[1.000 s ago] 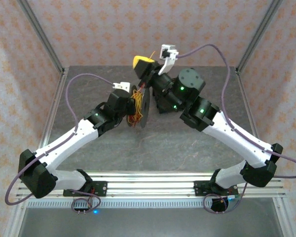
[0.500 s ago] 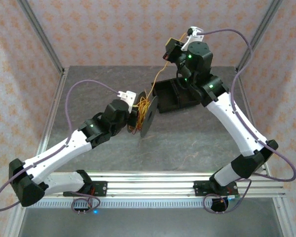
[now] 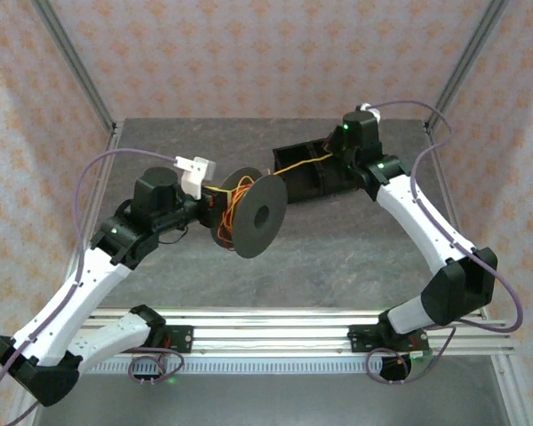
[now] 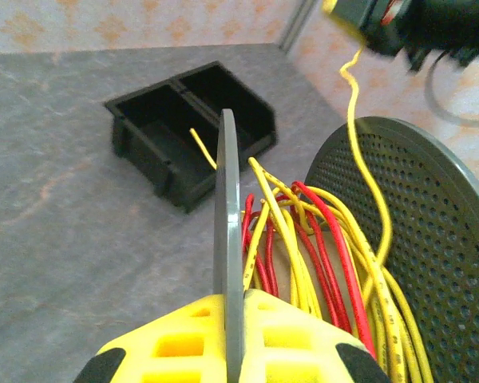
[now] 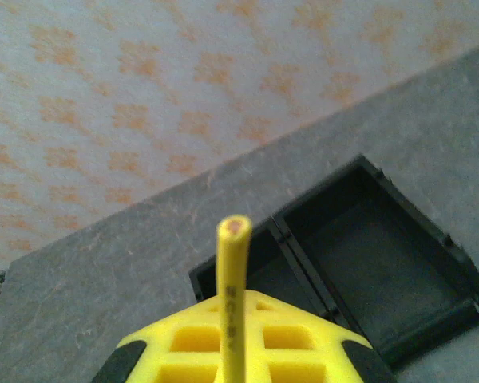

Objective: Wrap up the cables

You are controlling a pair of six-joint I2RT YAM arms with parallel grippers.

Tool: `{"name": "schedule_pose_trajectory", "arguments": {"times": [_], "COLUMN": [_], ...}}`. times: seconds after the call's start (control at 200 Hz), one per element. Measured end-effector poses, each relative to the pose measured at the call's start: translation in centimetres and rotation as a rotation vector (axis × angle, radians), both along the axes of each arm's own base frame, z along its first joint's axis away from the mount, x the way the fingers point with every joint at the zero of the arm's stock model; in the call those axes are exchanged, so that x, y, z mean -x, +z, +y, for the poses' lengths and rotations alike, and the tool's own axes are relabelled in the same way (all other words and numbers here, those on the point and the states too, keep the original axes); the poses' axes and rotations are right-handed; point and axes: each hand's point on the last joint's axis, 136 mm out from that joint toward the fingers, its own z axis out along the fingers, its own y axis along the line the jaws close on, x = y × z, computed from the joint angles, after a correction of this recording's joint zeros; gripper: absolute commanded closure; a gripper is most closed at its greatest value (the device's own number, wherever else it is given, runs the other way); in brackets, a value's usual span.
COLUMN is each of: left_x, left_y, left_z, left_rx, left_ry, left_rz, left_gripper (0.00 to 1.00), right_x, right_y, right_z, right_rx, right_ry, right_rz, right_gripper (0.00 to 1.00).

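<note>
A dark grey spool [image 3: 259, 216] hangs above the table's middle, its round face turned toward the top camera. My left gripper [image 3: 215, 206] is shut on one thin flange [image 4: 227, 239] of it; the yellow fingers [image 4: 303, 335] clamp its edge. Red and yellow cables [image 4: 303, 239] lie in loose loops between that flange and the perforated flange [image 4: 431, 239]. One yellow cable [image 3: 304, 165] runs from the spool to my right gripper [image 3: 336, 158], which is shut on it near its cut end [image 5: 232, 263] above the black bin.
A black two-compartment bin [image 3: 313, 174] sits on the grey table [image 3: 355, 248] at the back middle, right under the right gripper; it is empty. Patterned walls and metal posts close in the table's sides and back.
The right arm came down from high at the back to well above the bin, keeping the yellow cable. The left arm drew back leftward and turned the spool's face toward the camera.
</note>
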Motion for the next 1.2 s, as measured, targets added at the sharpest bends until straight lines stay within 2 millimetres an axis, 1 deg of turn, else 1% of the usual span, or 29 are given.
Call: {"name": "schedule_pose_trajectory", "arguments": {"times": [0.06,0.145,0.255,0.41,0.511,0.611,0.686,0.741,0.841,0.896,0.961,1.031,1.196], "left_x": [0.2,-0.2,-1.0,-1.5,-2.2,-3.2,-3.9,-4.6,-5.5,-5.9,-6.3,-6.7,-7.8], "left_y": [0.7,1.8,2.9,4.3,4.6,4.5,3.9,3.1,1.2,0.1,-0.7,-1.4,-1.9], "left_z": [0.0,0.2,0.7,0.7,1.1,2.0,2.6,3.0,3.6,3.9,4.3,4.8,6.9], "left_rx": [0.068,0.171,0.287,0.404,0.480,0.574,0.643,0.694,0.781,0.814,0.839,0.860,0.917], "left_ry": [-0.014,-0.014,0.002,0.007,0.028,0.074,0.118,0.158,0.231,0.267,0.307,0.358,0.494], "left_rz": [0.025,0.045,0.060,0.075,0.095,0.126,0.166,0.204,0.269,0.301,0.324,0.336,0.296], "left_gripper": [1.00,1.00,1.00,1.00,1.00,1.00,1.00,1.00,1.00,1.00,1.00,1.00,1.00], "right_x": [0.4,0.7,0.8,0.6,0.7,1.3,1.9,2.6,3.5,3.9,4.2,4.7,6.4], "right_y": [-1.2,-2.0,-1.3,-0.3,-0.5,-1.4,-2.2,-2.7,-3.7,-4.6,-5.4,-5.6,-3.8], "right_z": [-0.6,-1.2,-1.0,-0.6,-0.4,-0.2,0.0,0.2,0.4,0.5,0.9,2.2,6.5], "right_rx": [-0.036,-0.087,-0.150,-0.202,-0.228,-0.263,-0.309,-0.359,-0.491,-0.562,-0.620,-0.653,-0.676], "right_ry": [-0.010,-0.021,-0.014,-0.005,0.004,0.016,0.026,0.028,0.031,0.026,0.024,0.044,0.132], "right_rz": [0.022,0.034,0.010,-0.029,-0.037,-0.038,-0.048,-0.061,-0.104,-0.118,-0.120,-0.125,-0.179], "right_gripper": [1.00,1.00,1.00,1.00,1.00,1.00,1.00,1.00,1.00,1.00,1.00,1.00,1.00]}}
